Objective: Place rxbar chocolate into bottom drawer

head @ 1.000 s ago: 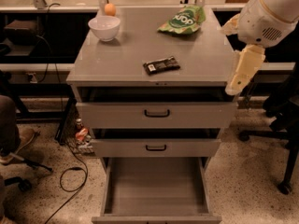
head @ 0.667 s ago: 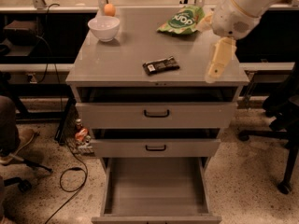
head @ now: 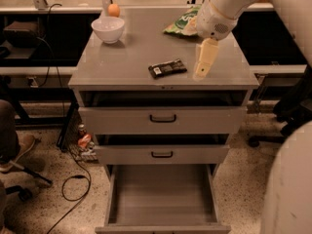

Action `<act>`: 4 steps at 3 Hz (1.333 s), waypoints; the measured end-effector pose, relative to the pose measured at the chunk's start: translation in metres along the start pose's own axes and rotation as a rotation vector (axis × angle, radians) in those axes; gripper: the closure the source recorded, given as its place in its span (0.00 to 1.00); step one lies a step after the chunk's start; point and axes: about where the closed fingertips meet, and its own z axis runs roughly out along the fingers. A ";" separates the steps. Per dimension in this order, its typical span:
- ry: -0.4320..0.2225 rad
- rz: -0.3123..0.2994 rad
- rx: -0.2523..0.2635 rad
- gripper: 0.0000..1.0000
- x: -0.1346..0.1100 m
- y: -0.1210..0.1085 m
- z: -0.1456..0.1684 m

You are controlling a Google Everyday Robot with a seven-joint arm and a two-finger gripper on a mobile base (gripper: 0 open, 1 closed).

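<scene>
Rxbar chocolate (head: 167, 68) is lying on the bench (head: 122, 57), not yet grasped, while the bottom drawer (head: 161, 194) is standing open. Tool (head: 201, 72) is hovering just beside the rxbar chocolate, holding nothing; it is fully open.

Matt grey metal tabletop (head: 131, 52); glossy dark wrapper on the rxbar (head: 167, 68); smooth cream plastic gripper (head: 200, 75) just beside it.

A white bowl (head: 107, 29) stands back left on the grey cabinet top (head: 122, 62); an orange ball (head: 113, 9), perhaps a fruit, sits just behind it; a green chip bag (head: 179, 26) lies back right, partly behind the gripper (head: 201, 73) hanging over the right front; a black cable (head: 73, 191) loops on the floor.
</scene>
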 end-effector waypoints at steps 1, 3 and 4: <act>0.009 0.002 0.002 0.00 0.002 -0.015 0.021; 0.061 -0.003 -0.064 0.00 0.000 -0.044 0.065; 0.069 -0.009 -0.090 0.00 -0.002 -0.054 0.080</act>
